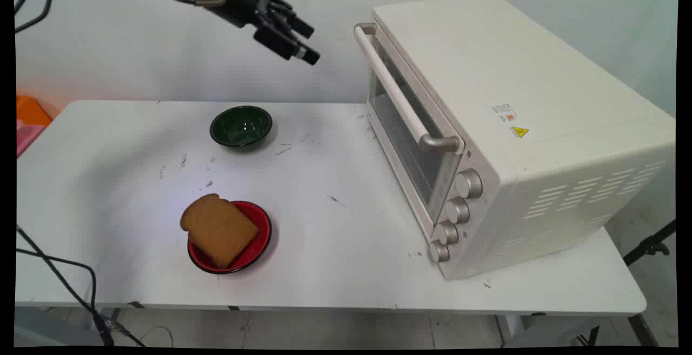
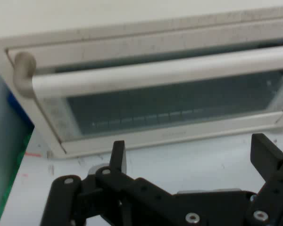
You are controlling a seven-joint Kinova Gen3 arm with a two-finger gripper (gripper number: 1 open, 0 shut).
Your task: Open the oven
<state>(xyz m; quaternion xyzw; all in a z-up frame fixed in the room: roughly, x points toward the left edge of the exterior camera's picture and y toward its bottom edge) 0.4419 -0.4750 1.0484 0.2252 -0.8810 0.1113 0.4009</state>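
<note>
Up in the top left of the main view the black gripper (image 1: 303, 47) hangs high above the white table (image 1: 335, 236), tilted down toward the right, and it holds nothing. Its fingers (image 2: 118, 153) stand apart with bare space between them, as the hand view shows plainly. It points at the cream toaster oven (image 1: 519, 144), which fills the right half of the frame; the gripper is nearest the upper end of the oven's long bar handle (image 1: 400, 101), close but not touching. The oven's glass door (image 1: 403, 144) is closed, and four round knobs (image 1: 457, 210) run in a row at the door's lower right end. In the hand view the handle (image 2: 160, 73) crosses the upper part of the picture with the dark glass (image 2: 170, 106) just under it. Below the gripper, toward the centre of the frame, a dark green bowl (image 1: 241, 126) sits on the table, well apart from the oven. Nearer the bottom of the frame lies a red plate (image 1: 259, 236) with a slice of brown bread (image 1: 219, 229) resting on it, the slice overhanging the plate's upper left rim.
</note>
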